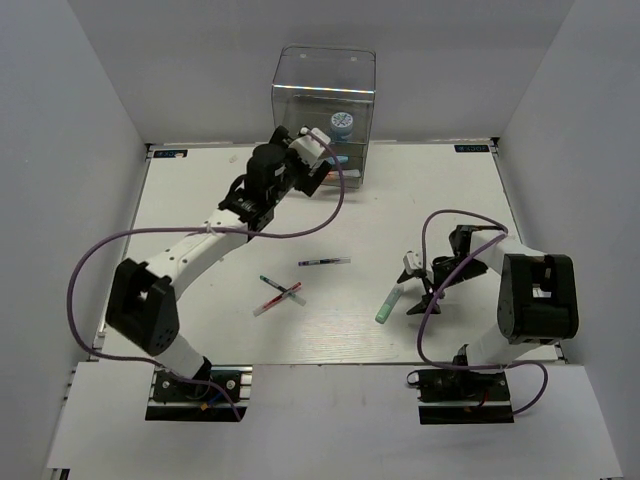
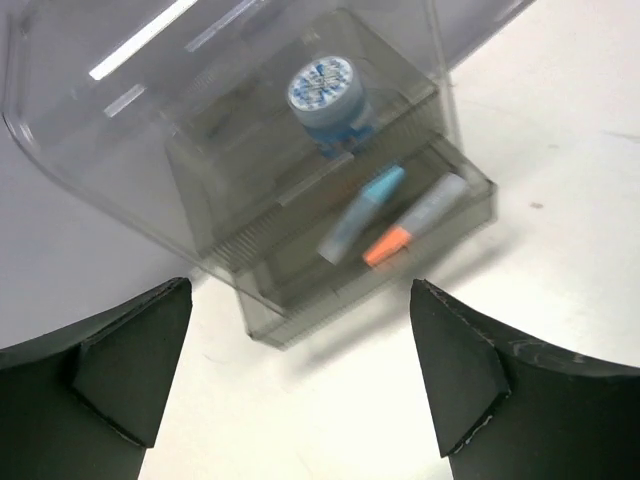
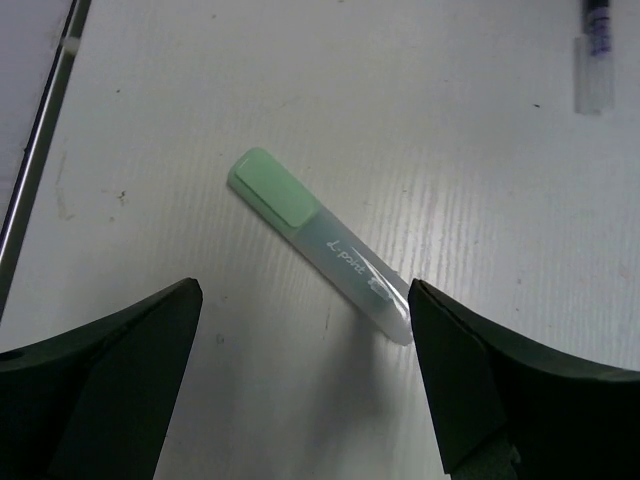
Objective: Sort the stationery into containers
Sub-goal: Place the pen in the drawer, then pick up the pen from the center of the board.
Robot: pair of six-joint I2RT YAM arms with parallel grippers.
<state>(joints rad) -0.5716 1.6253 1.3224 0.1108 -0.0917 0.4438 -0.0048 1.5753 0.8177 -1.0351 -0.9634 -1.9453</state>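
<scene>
Organizer: clear acrylic box at the far edge of the bench. It has a tall compartment on top and shallow drawers below. 1 lower drawer stands pulled out toward the arms, probably so that items can drop in from above.
Roll: blue-white, upright inside the organizer, on the level above the open drawer.
Blue highlighter: lies slantwise in the open drawer.
Orange-capped highlighter: in the same drawer, just beside the blue highlighter and roughly parallel to it.
Left gripper: released, jaws wide with nothing between them. It hangs just in front of the open drawer, a pose that fits a drop-off there.
Mint highlighter: flat on the bench at near right, well apart from the organizer, green cap pointing away from the right wrist camera.
Right gripper: released and empty, jaws spread directly over the mint highlighter's clear end without touching it. It looks lined up to pick this item next.
Dark pen: loose at mid-bench, unsorted.
Crossed pens: 2 thin pens, 1 of them red, lying one over the other left of centre, unsorted.
Progress: 3 items stored and 4 on the bench, so judged about halfway.
</scene>
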